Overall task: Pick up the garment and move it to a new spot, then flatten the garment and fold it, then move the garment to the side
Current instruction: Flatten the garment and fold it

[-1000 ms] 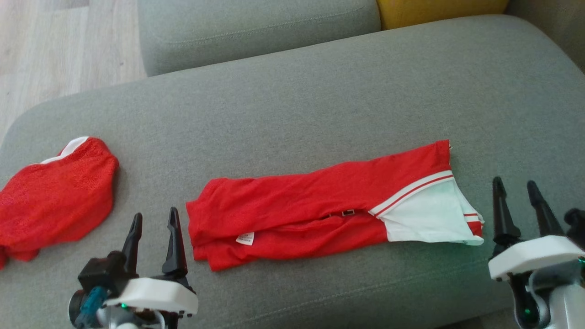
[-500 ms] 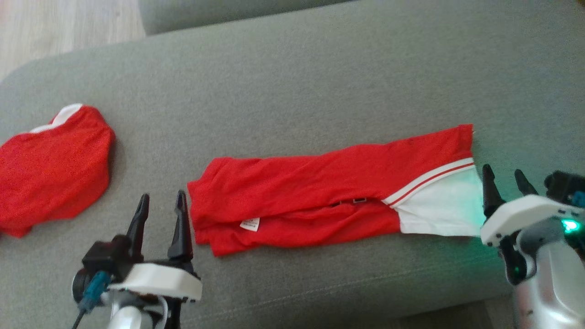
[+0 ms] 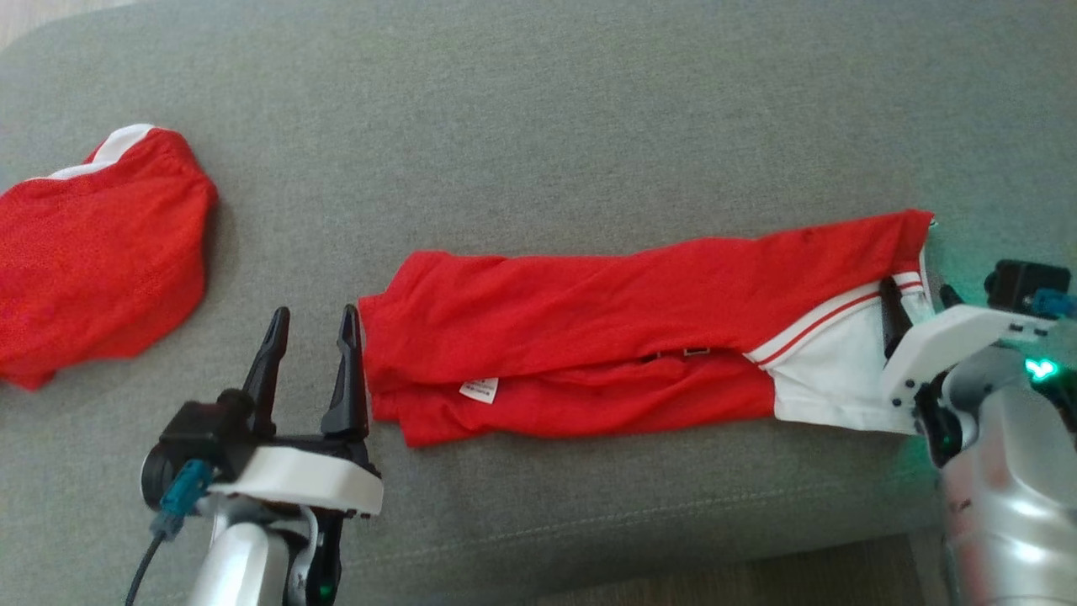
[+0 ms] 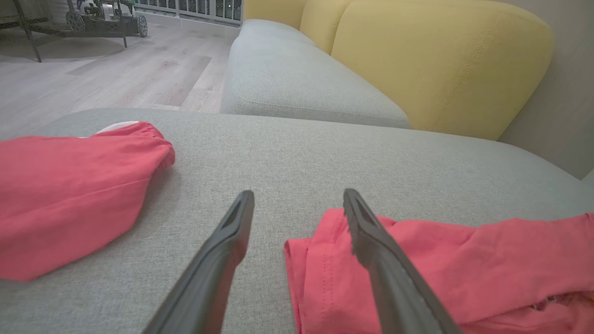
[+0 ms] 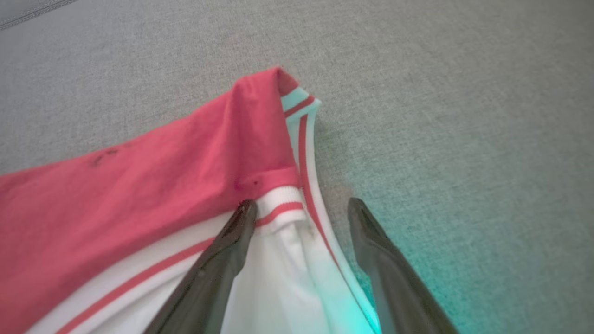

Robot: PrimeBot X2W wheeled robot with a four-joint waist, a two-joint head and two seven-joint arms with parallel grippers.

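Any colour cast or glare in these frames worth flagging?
Head view: a green light behind the right hand tints the sofa beside it. Right wrist view: the same teal cast washes the white end of the garment. Left wrist view: evenly lit, no glare.

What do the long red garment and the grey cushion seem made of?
The long red garment: thin soft knit, likely jersey; matte, lying limp in creased folds. The grey cushion: woven upholstery cloth, matte, with a fine speckled weave.

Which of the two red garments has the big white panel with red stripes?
The long garment across the middle of the cushion; its white striped end lies at the right gripper. The bunched garment on the left shows just thin white trim.
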